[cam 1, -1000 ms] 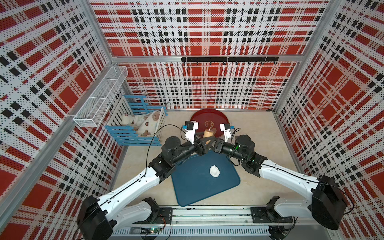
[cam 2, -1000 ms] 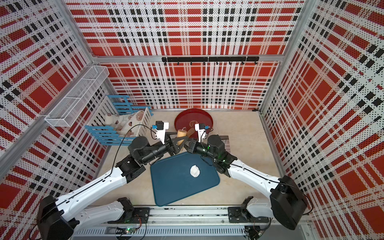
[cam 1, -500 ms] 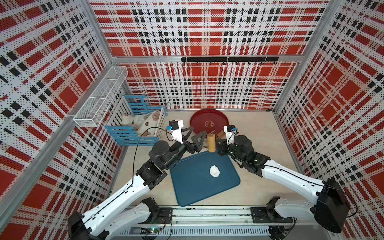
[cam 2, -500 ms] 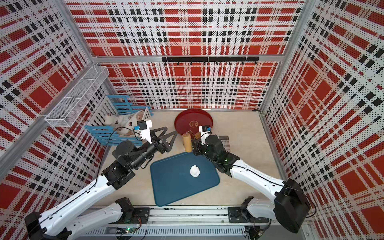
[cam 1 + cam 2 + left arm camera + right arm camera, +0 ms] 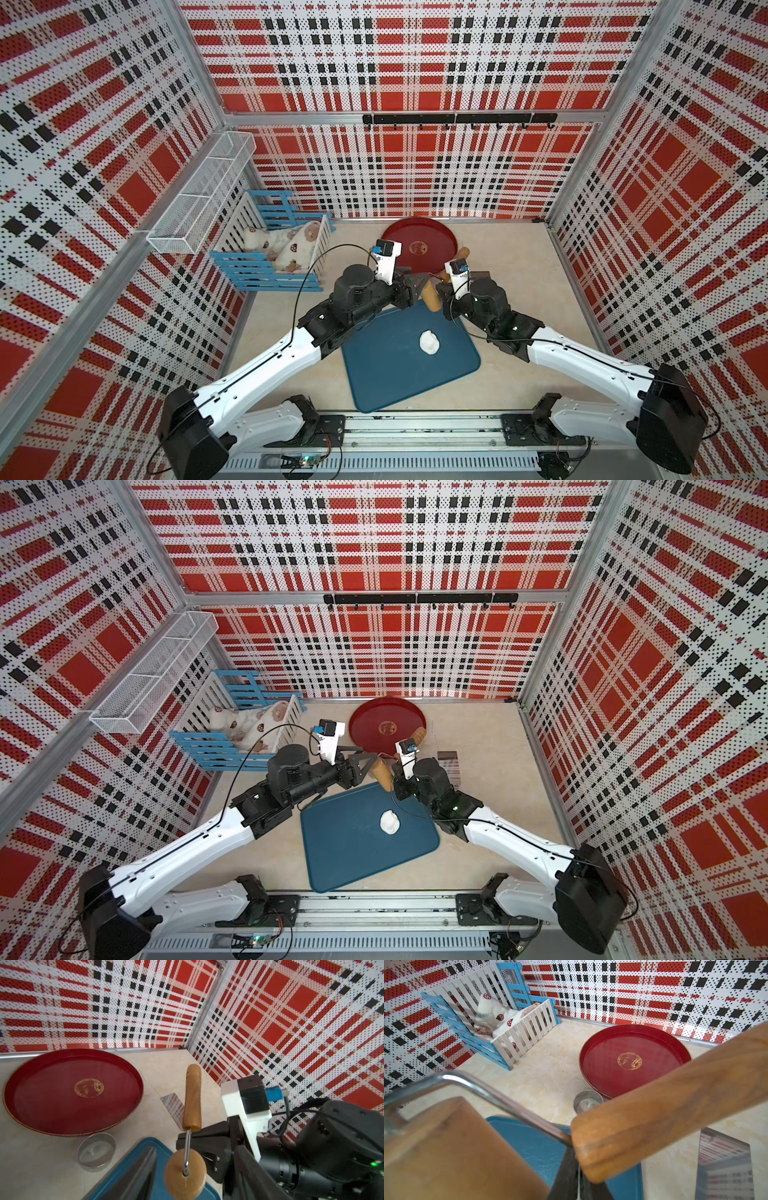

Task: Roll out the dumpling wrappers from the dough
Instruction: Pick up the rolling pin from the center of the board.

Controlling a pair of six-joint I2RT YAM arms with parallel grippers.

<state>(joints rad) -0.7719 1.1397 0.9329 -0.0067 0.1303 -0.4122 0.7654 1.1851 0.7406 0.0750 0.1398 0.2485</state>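
The dough [image 5: 429, 342] is a small white lump on the blue mat [image 5: 395, 370], seen in both top views [image 5: 390, 822]. No dumpling wrappers are in view. A wooden rolling pin [image 5: 192, 1097] hangs above the mat's far edge. My right gripper [image 5: 184, 1136] is shut where its handle meets the metal rod, as the right wrist view confirms [image 5: 575, 1167]. My left gripper [image 5: 195, 1159] is open, its fingers [image 5: 143, 1167] on either side of the roller barrel [image 5: 432, 297] with gaps showing.
A red round tray [image 5: 399, 245] lies behind the arms. A small metal ring [image 5: 96, 1152] sits between the tray and the mat. A metal scraper [image 5: 724, 1167] lies right of the mat. A blue-and-white crate [image 5: 270, 266] with soft toys stands far left under a wire basket [image 5: 199, 199].
My left gripper pulled away to the left with its jaws wide, then came back around the roller barrel, with its jaws narrower. My right gripper kept hold of the rolling pin throughout.
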